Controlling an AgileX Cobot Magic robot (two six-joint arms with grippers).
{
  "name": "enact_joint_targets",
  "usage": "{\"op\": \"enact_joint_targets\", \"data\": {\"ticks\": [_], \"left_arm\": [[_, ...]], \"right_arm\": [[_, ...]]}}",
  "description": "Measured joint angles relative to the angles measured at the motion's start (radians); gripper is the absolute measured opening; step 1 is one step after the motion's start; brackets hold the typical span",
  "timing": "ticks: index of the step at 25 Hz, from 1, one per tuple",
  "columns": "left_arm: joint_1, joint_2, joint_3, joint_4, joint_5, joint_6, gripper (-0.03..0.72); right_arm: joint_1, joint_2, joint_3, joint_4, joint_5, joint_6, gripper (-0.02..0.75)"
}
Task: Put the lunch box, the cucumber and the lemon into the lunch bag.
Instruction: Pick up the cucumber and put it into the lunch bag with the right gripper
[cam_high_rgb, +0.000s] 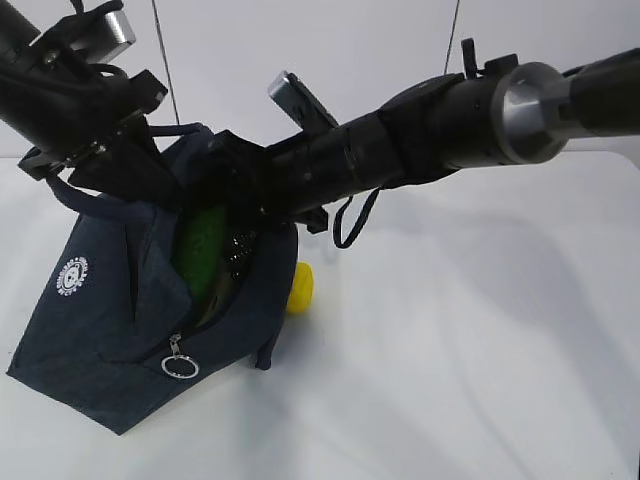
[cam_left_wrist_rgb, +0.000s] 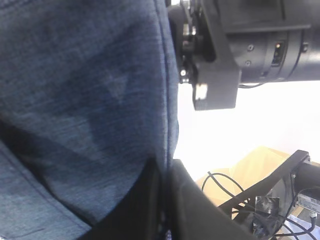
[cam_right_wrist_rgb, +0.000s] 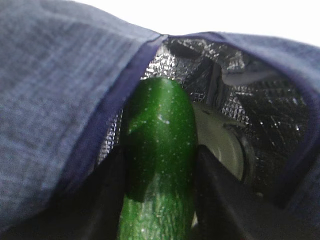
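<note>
1. While our right gripper (cam_right_wrist_rgb: 160, 200) clamps the cucumber (cam_right_wrist_rgb: 157, 150), its tip sits ahead inside the lunch bag (cam_high_rgb: 100, 330), beside the lunch box (cam_right_wrist_rgb: 222, 145).
2. Our left gripper (cam_left_wrist_rgb: 167, 200) pinches the bag's rim.
3. The lemon (cam_high_rgb: 300, 287) lies outside, below our right gripper.

We count one lunch bag (cam_high_rgb: 110, 330), one cucumber (cam_right_wrist_rgb: 157, 165), one lemon (cam_high_rgb: 301, 287) and one lunch box (cam_right_wrist_rgb: 222, 145), partly visible inside the bag. We see two arms, so two grippers, and one metal ring pull (cam_high_rgb: 180, 366) on the zipper.
</note>
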Motion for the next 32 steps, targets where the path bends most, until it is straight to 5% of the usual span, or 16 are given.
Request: {"op": "enact_joint_targets", "data": {"ticks": [11, 19, 32], "left_arm": [[0.0, 0.0, 0.0, -0.002, 0.0, 0.0, 0.003], [0.0, 0.0, 0.0, -0.002, 0.0, 0.0, 0.003], [0.0, 0.0, 0.0, -0.002, 0.0, 0.0, 0.003]], "right_arm": [[0.006, 0.033, 0.0, 0.048, 0.028, -0.055, 0.302], [0.006, 0.035, 0.0, 0.108, 0.085, -0.148, 0.459], [-0.004, 0.035, 0.0, 0.047, 0.216, -0.169, 0.475]]}}
